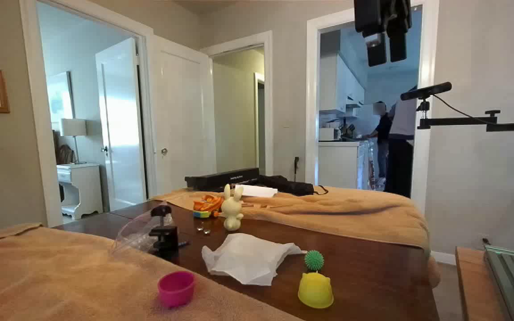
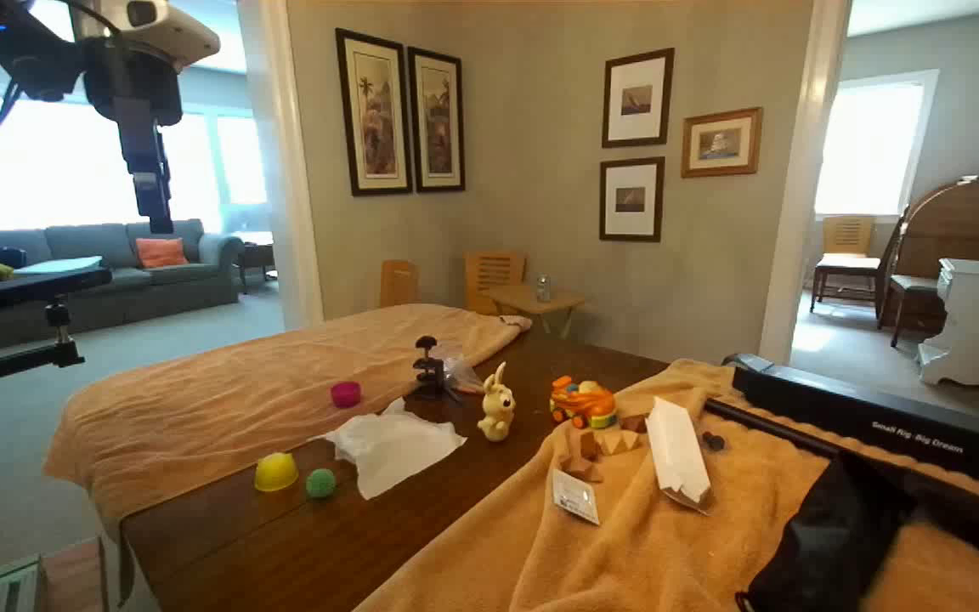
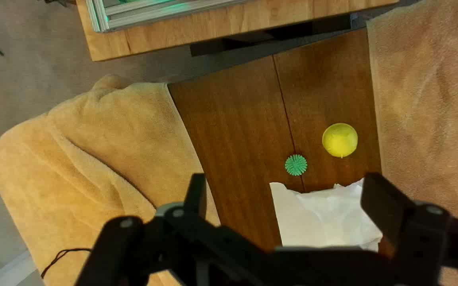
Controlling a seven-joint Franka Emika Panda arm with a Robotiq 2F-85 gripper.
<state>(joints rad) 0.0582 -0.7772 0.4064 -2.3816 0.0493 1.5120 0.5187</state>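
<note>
Your gripper (image 3: 283,194) hung released, jaws wide apart, high above desk (image 3: 237,119). White paper (image 3: 326,218) lay on desk; green ball (image 3: 295,165) sat just beside it, yellow cup (image 3: 340,140) near ball. Farther off, across paper from ball, rabbit (image 1: 232,213) stood.

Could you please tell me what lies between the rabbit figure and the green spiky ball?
A crumpled white sheet lies between the rabbit figure and the green spiky ball, as both exterior views show.

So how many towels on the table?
2: one towel under the pink cup, a second towel under the white box. Folds could hide more.
</note>
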